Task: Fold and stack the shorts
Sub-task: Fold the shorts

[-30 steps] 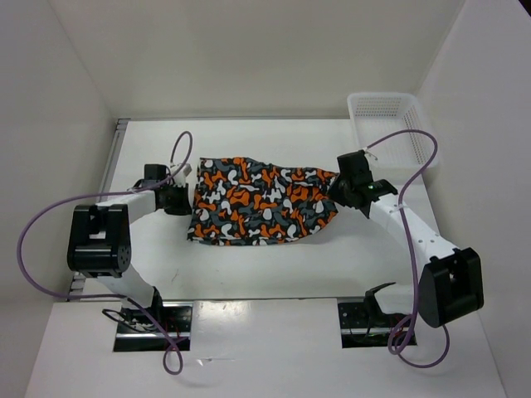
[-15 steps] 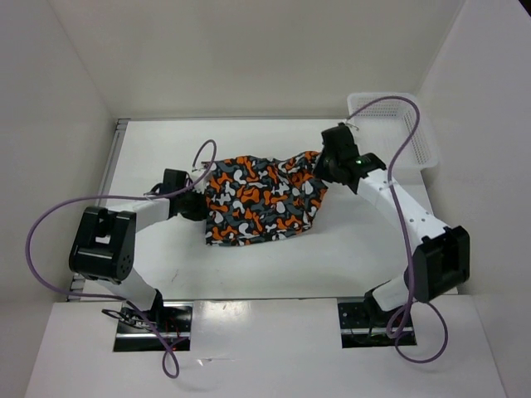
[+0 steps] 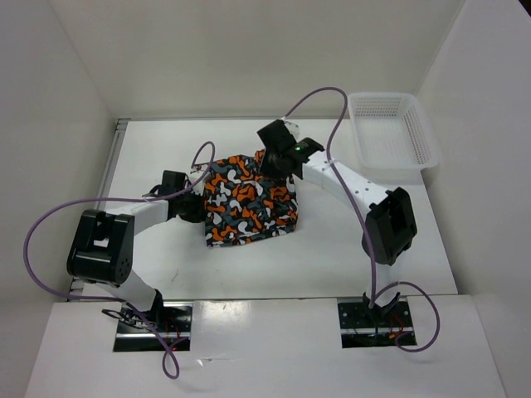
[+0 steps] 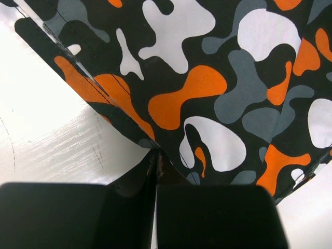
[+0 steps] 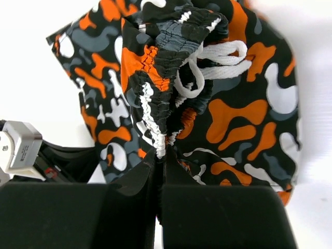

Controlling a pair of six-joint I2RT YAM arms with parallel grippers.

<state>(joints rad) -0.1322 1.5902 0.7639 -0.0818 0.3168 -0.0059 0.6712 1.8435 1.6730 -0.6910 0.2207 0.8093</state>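
The camouflage shorts [image 3: 247,206] lie on the white table, doubled over into a roughly square bundle left of centre. My right gripper [image 3: 267,159] is shut on the bunched elastic waistband with its white drawstring [image 5: 155,136] and holds it raised over the shorts' far edge. My left gripper [image 3: 204,205] is shut on the shorts' left hem [image 4: 155,150], low at the table. The shorts fill most of the left wrist view [image 4: 218,88].
A white plastic mesh basket [image 3: 390,131] stands at the far right of the table. White walls close in the table at the back and both sides. The left arm's purple cable [image 3: 37,240] loops off the left edge.
My right gripper has carried the waistband far to the left, folding the shorts over onto themselves. My left gripper moved a little right early on, then held the left hem still.
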